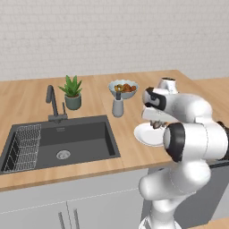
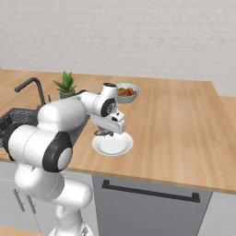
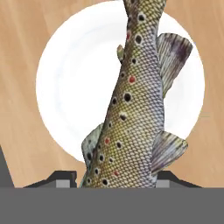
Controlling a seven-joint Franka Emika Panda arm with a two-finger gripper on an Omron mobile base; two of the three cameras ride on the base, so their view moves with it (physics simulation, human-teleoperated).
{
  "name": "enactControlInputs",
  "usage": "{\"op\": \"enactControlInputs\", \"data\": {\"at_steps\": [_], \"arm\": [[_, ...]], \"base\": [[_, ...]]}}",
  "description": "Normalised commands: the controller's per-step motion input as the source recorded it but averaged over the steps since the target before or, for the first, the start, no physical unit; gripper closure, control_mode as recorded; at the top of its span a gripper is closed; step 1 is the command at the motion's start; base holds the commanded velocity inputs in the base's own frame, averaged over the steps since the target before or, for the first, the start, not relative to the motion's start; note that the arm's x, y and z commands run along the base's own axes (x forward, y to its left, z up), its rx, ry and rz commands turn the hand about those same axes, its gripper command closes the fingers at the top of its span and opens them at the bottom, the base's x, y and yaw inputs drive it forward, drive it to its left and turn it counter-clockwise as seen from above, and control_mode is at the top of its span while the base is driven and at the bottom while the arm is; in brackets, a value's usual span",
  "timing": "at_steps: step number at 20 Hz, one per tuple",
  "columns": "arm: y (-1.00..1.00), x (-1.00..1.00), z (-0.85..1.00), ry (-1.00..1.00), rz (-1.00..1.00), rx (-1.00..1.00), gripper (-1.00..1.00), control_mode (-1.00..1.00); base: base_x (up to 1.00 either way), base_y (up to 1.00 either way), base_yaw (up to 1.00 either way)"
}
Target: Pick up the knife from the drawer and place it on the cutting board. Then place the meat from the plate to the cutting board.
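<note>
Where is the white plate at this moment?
The plate sits on the wooden counter near its front edge, right of the sink, directly below the gripper; the fruit bowl stands behind it.

I am working in a home kitchen. A long light wooden counter point(image 1: 27, 96) runs under a white brick wall point(image 1: 112, 31), with pale grey cabinet doors point(image 1: 67, 210) below. A dark sunken sink point(image 1: 76, 138) has a black tap point(image 1: 52, 100) and a wire rack point(image 1: 24, 147). A small potted green plant point(image 1: 71, 91) and a bowl of orange and red fruit point(image 1: 123, 88) stand behind.
</note>
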Motion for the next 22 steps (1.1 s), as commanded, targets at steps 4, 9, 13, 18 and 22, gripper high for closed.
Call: {"op": "enactControlInputs", "data": {"at_steps": [4, 9, 13, 18, 22], "arm": [[0.0, -0.82, 1.0, 0.03, 0.14, 0.0, 1.0, -1.0], [0.03, -0.97, 0.85, 0.06, 0.19, 0.0, 1.0, -1.0], [0.1, -1.0, 0.2, -0.01, 0.22, 0.0, 1.0, -1.0], [0.0, -0.9, 0.08, -0.16, 0.14, 0.0, 1.0, -1.0], [0.0, -0.31, 0.0, 0.0, 0.07, 0.0, 1.0, -1.0]], "base": [[0.0, 0.0, 0.0], [0.0, 0.0, 0.0], [0.0, 0.0, 0.0], [0.0, 0.0, 0.0], [0.0, 0.0, 0.0]]}}
